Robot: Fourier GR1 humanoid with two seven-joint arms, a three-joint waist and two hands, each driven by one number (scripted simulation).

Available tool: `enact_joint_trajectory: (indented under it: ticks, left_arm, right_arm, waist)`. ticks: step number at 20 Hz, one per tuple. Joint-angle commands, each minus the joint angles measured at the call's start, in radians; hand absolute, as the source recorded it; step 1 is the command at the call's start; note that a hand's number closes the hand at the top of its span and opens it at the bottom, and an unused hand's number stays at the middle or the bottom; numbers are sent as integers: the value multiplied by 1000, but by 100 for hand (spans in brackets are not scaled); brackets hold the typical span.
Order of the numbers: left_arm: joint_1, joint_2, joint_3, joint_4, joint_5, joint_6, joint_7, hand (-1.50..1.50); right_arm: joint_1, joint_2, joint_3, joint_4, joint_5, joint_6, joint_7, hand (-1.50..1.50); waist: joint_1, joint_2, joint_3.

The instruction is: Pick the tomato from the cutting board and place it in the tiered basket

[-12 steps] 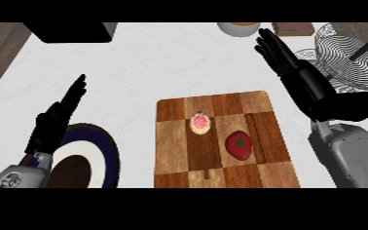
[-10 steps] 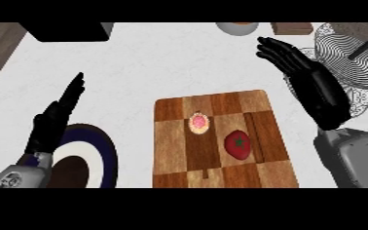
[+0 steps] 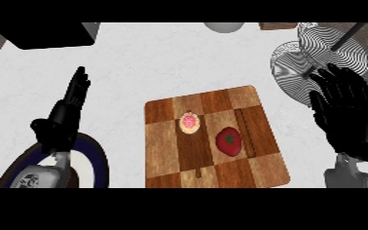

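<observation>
The red tomato [image 3: 230, 142] with a green stem lies on the wooden cutting board [image 3: 212, 165], right of its middle. A small pink-topped pastry [image 3: 189, 123] lies just left of it on the board. The tiered basket [image 3: 316, 61], a striped wire one with a dark post, stands at the right, beyond the board's far right corner. My right hand [image 3: 343, 112] hangs open to the right of the board, fingers straight, partly over the basket's near rim. My left hand [image 3: 66, 113] is open at the left, fingers pointing away, holding nothing.
A white plate with a dark blue rim [image 3: 95, 157] lies at the lower left under my left forearm. A black box [image 3: 45, 34] stands at the far left corner. A pale bowl [image 3: 224, 26] and a brown item [image 3: 277, 26] sit at the far edge.
My right hand has drawn back toward me and to the right, from above the board's far corner to beside the board. The view has shifted slightly. The tomato has not moved.
</observation>
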Motion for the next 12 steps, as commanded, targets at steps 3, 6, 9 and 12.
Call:
enact_joint_trajectory:
  ticks: [3,6,9,12]
  left_arm:
    - [-17,-76,-46,12,-28,31,-16,0]
    - [25,-92,-69,-28,-42,47,-9,0]
    - [-27,-74,-49,-20,-55,56,23,0]
    - [-21,-86,-61,-22,-63,65,19,0]
  right_arm:
    - [380,74,57,-233,-103,257,-142,-150]
    - [579,-1,56,-368,-43,335,-156,-150]
    - [619,-163,-36,-397,89,326,-103,-150]
    - [680,-292,-68,-510,257,296,-11,-150]
  waist:
    - [27,9,-9]
    - [29,6,-10]
    - [22,8,-12]
    - [19,8,-17]
